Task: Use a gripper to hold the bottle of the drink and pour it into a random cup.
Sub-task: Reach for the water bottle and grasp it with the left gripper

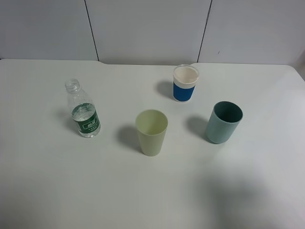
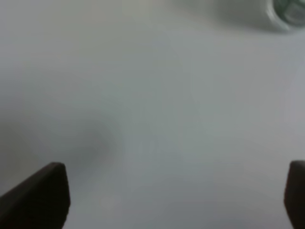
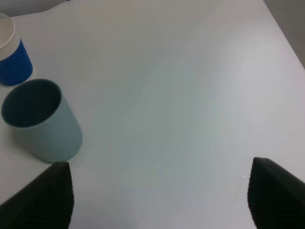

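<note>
Spillage threatens: the bottle of the drink (image 1: 84,112), upright at centre-left of the exterior high frame on the tabletop (image 1: 57,186), has no cap, so a clumsy nudge from the left gripper (image 2: 176,193), jaws wide apart and empty, could topple it. It is clear plastic with a dark green label and a threaded neck.

bottle (image 1: 84,112) standing alone, yellow-green cup (image 1: 151,132) well apart, open table (image 1: 113,102) between

On white table (image 1: 47,181): white cup w/ blue band (image 1: 185,83) & teal tumbler (image 1: 223,122), both upright, apart.
</note>
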Robot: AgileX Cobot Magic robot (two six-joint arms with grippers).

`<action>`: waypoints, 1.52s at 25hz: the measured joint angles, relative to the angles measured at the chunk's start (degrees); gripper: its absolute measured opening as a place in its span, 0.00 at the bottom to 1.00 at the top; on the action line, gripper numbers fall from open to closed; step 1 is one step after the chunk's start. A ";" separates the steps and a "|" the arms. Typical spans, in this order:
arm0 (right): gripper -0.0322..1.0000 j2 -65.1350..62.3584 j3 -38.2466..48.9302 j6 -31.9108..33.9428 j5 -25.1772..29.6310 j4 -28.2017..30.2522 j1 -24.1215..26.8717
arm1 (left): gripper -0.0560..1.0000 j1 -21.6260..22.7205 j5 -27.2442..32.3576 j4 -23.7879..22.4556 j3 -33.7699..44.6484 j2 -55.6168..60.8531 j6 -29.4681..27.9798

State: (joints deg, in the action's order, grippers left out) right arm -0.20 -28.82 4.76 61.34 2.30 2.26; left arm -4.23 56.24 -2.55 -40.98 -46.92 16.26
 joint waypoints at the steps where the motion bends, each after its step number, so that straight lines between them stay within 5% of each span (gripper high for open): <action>1: 0.75 0.00 0.00 0.00 0.00 0.00 0.00 | 0.89 -0.53 -0.10 0.09 0.00 -1.35 1.02; 12: 0.75 0.00 0.00 0.00 0.00 0.00 0.00 | 0.89 -5.11 -8.40 3.08 5.71 -10.10 4.46; 24: 0.75 0.00 0.00 0.00 0.00 0.00 0.00 | 0.89 -5.30 -30.29 10.01 21.34 -10.23 8.37; 38: 0.75 0.00 0.00 0.00 0.00 0.00 0.00 | 0.89 -5.30 -41.05 12.07 22.88 -23.76 8.47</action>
State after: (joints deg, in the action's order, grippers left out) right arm -0.20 -28.82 4.76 61.34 2.30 2.26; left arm -9.53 15.19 9.52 -18.10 -70.68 24.73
